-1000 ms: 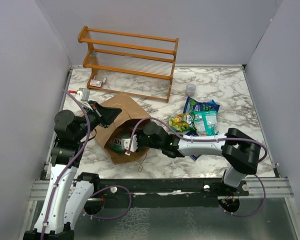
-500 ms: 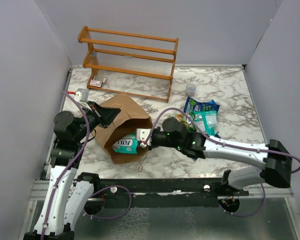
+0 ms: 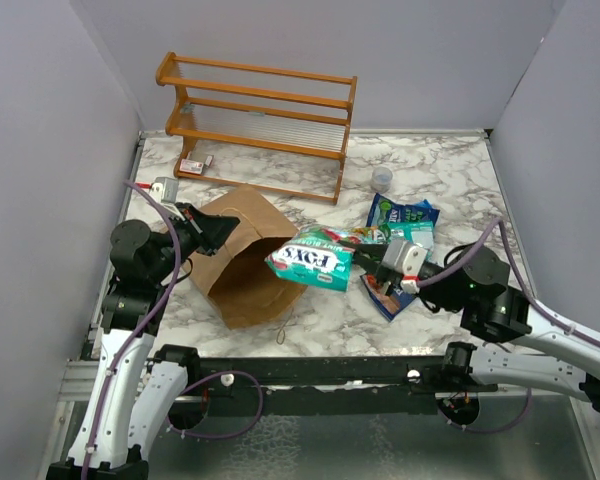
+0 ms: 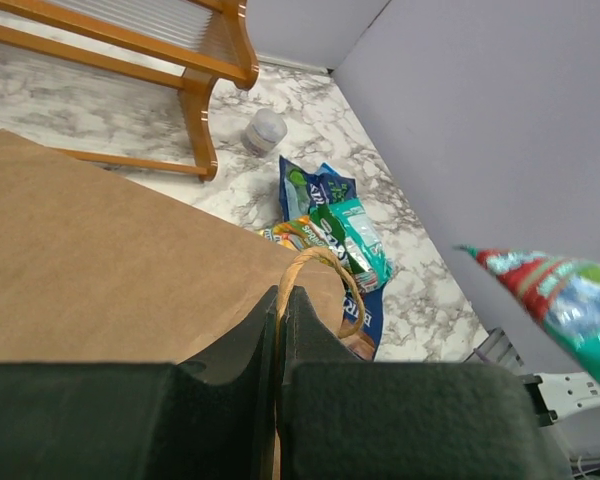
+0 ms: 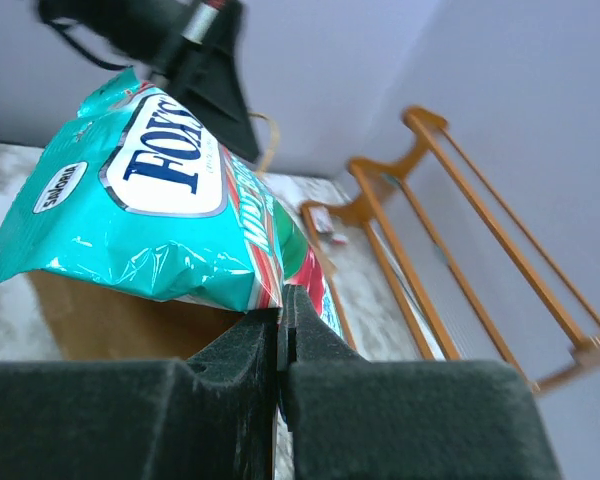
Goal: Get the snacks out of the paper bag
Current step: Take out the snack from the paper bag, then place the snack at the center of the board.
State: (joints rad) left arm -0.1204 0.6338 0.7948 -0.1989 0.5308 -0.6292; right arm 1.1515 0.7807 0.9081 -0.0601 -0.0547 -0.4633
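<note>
One bag handle, left wrist only

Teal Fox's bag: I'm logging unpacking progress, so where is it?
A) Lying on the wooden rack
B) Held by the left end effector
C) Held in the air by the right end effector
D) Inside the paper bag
C: the right end effector is shut on the edge of the teal Fox's bag, lifted outside the paper bag.

light: bright, even, diffuse, cast from above | shadows: soft, thrown under wooden rack and beside paper bag | glare: sheen seen on teal packet | focus: nearest foreground softened in wrist views
</note>
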